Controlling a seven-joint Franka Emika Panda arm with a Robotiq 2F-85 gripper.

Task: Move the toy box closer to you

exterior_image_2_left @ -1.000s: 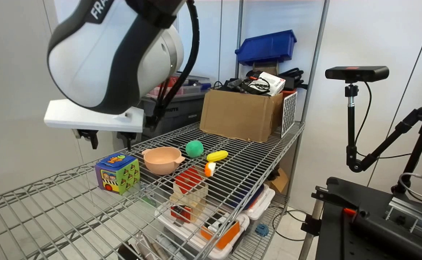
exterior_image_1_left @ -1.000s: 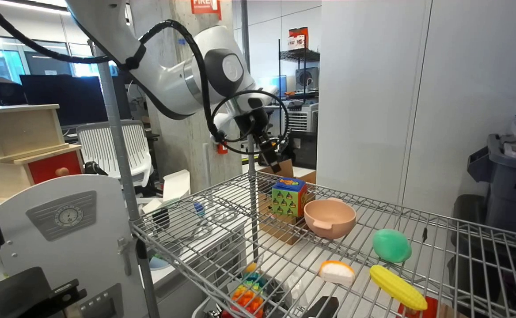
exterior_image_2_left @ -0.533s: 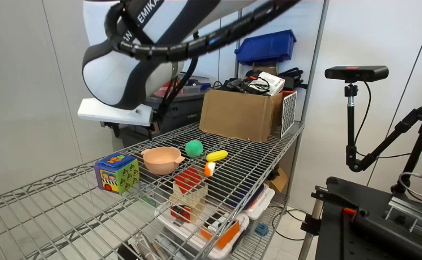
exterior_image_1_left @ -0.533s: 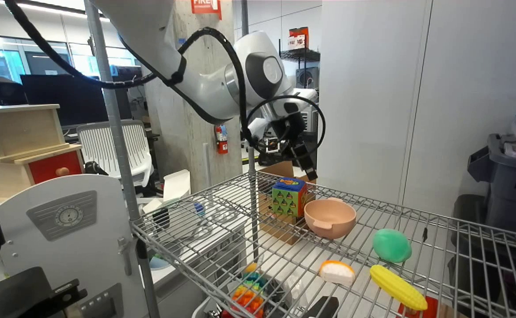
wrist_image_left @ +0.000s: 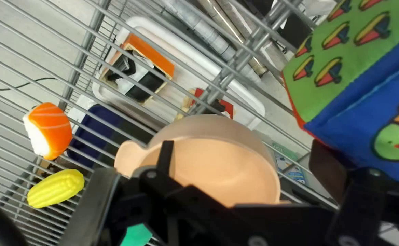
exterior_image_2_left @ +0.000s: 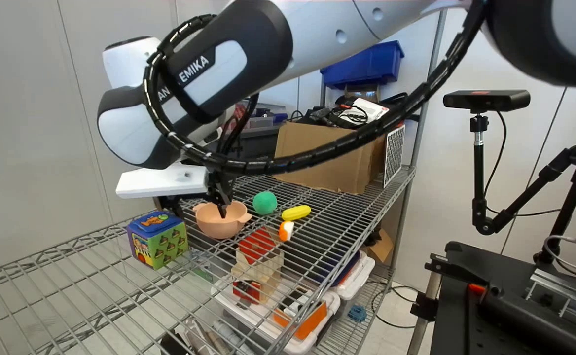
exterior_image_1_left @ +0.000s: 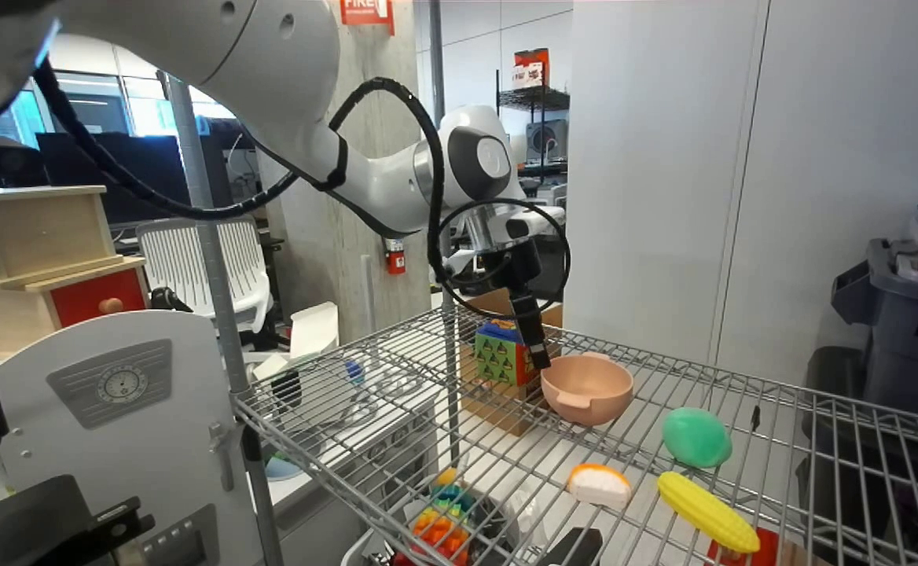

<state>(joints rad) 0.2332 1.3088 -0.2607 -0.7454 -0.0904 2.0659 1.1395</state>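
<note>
The toy box, a soft multicolour cube with green, blue and red faces, stands on the wire shelf. It also shows in an exterior view and at the right of the wrist view. The pink bowl stands beside it. My gripper is open, with its fingers low and wide apart. In the wrist view one finger is over the bowl. The other finger is against or very close to the toy box's edge; contact is not certain. Nothing is between the fingers except the bowl's near side below.
A green ball, a yellow corn and an orange-white sushi piece lie beyond the bowl on the shelf. A brown carton stands farther along. A shelf post rises near the toy box.
My gripper has moved across from beyond the toy box, then down between the box and the bowl. The toy box has shifted and turned slightly, away from the bowl. The bowl has not moved.
</note>
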